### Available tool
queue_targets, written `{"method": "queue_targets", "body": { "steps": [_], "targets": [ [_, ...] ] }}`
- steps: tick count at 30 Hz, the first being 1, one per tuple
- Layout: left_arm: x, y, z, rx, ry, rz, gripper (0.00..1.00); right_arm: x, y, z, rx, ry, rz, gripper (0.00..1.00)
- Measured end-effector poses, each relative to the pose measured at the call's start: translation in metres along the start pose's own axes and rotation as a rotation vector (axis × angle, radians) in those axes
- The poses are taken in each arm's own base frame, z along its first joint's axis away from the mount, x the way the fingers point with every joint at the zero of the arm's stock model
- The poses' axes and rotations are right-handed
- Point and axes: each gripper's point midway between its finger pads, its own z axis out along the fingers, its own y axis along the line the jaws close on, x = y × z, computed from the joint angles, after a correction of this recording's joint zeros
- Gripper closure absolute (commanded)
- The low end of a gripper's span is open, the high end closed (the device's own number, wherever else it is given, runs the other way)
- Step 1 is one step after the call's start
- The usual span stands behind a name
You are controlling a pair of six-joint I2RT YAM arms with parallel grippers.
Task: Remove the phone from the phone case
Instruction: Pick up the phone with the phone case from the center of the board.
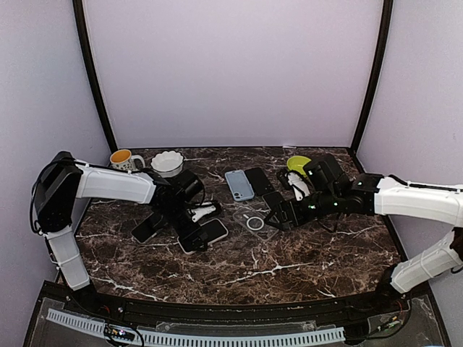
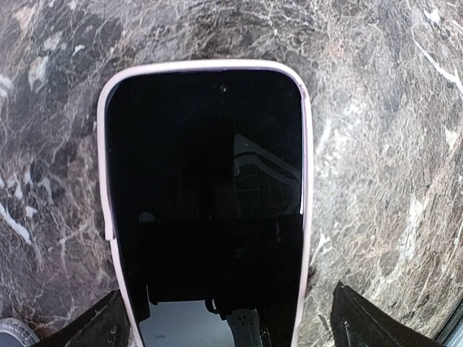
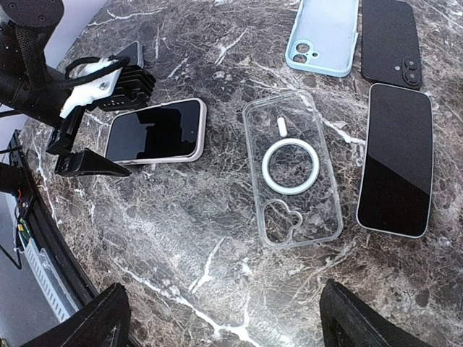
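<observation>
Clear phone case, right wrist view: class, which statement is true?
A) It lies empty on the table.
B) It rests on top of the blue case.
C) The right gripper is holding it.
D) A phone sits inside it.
A: the marble veins show straight through the clear phone case, which lies flat on the table, apart from the blue case.

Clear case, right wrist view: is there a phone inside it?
No, the clear case lies empty, the marble table showing through it.
</observation>
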Motion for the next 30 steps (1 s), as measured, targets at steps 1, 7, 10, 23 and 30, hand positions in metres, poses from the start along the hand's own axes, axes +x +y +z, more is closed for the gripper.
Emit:
{"method": "queue_targets", "body": {
  "steps": [1,7,10,23,30],
  "targets": [
    [-0.001,-0.001,0.0,0.004,-0.005,0.006,0.01,0.0,0.0,0.0,0.0,0.0,-0.001,0.08],
    [-0.008,0.001,0.007,-0.01,-0.025,0.031,0.02,0.001,-0.001,0.002,0.0,-0.003,-0.003,0.08],
    [-0.012,0.001,0.01,-0.035,-0.035,0.049,0.02,0.004,-0.002,0.003,0.002,0.002,-0.005,0.07],
    [-0.02,0.009,0.014,-0.142,-0.046,0.088,0.46,0.003,-0.003,-0.002,0.007,-0.011,-0.021,0.08],
    [-0.022,0.011,0.008,-0.21,-0.054,0.114,0.55,-0.004,0.001,-0.008,-0.003,-0.043,0.0,0.08]
  ]
}}
